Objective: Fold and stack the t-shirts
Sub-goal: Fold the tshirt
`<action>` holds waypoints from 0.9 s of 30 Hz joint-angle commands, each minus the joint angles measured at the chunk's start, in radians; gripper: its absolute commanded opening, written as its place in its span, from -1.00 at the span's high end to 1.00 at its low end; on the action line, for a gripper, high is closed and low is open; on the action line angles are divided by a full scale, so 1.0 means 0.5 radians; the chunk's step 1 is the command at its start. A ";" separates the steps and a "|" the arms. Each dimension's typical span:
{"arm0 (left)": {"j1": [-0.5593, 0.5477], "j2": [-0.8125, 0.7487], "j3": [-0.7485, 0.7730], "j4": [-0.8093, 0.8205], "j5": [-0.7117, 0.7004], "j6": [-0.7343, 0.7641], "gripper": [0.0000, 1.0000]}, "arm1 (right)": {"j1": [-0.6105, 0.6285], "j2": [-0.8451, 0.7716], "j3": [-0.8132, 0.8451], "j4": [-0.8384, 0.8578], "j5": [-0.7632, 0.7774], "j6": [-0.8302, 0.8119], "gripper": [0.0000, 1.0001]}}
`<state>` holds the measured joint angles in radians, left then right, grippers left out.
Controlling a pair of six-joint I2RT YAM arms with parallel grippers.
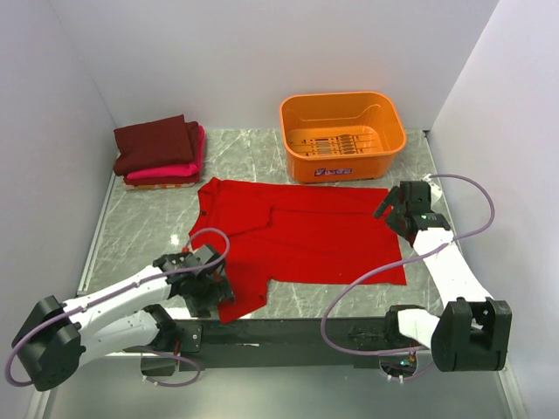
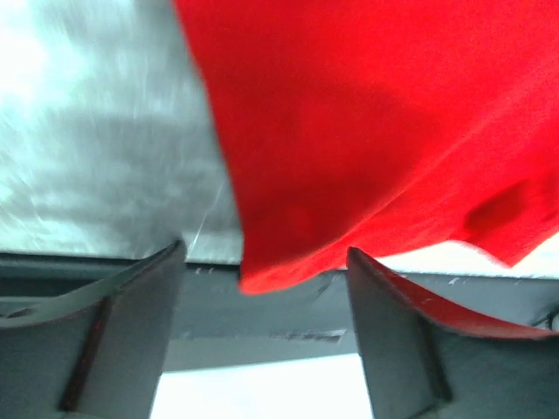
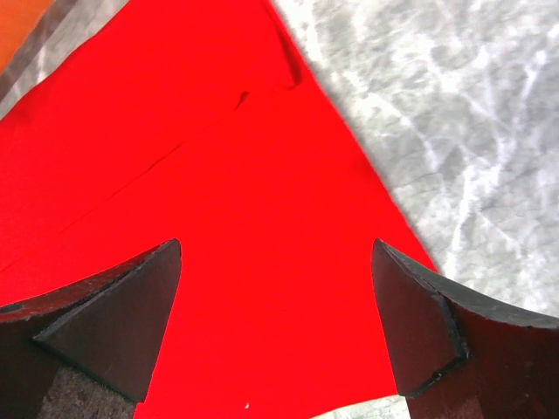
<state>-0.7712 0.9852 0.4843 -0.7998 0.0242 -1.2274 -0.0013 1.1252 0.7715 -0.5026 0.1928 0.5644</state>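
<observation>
Just in front of the orange basket [image 1: 301, 161], the bright red t-shirt [image 1: 306, 236] lies spread flat on the surface [image 1: 140, 236], presumably opened out for folding. Further forward and left of the basket, the left hand [image 1: 212, 281] sits low at the shirt's near corner, jaws apart with that corner between them, seemingly lined up for a pinch. Forward and right of the basket, the right hand [image 1: 393, 208] hangs over the shirt's edge, jaws wide, holding nothing. Left of the basket, the maroon t-shirt [image 1: 153, 141] rests folded on the hot pink t-shirt [image 1: 188, 168], a stack awaiting the red one. Several shirts, one basket, two hands.
</observation>
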 commanded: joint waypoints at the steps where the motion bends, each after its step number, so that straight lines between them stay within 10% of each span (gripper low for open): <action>1: -0.071 -0.059 -0.091 -0.017 0.249 -0.184 -0.55 | -0.059 -0.017 -0.003 -0.044 0.090 0.037 -0.91; 8: -0.121 0.014 -0.180 0.167 0.360 -0.119 -0.11 | -0.365 -0.231 -0.223 -0.121 -0.240 0.206 -0.98; 14: -0.124 0.125 -0.119 0.189 0.366 -0.006 0.99 | -0.813 -0.483 -0.411 -0.335 -0.585 0.240 -1.00; 27: -0.121 0.030 0.062 0.044 0.366 0.092 0.99 | -0.841 -0.508 -0.555 -0.587 -0.622 0.368 -0.86</action>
<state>-0.8265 1.0332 0.4591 -0.7551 0.1913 -1.2049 -0.4171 0.8951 0.5335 -0.7715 -0.0963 0.7044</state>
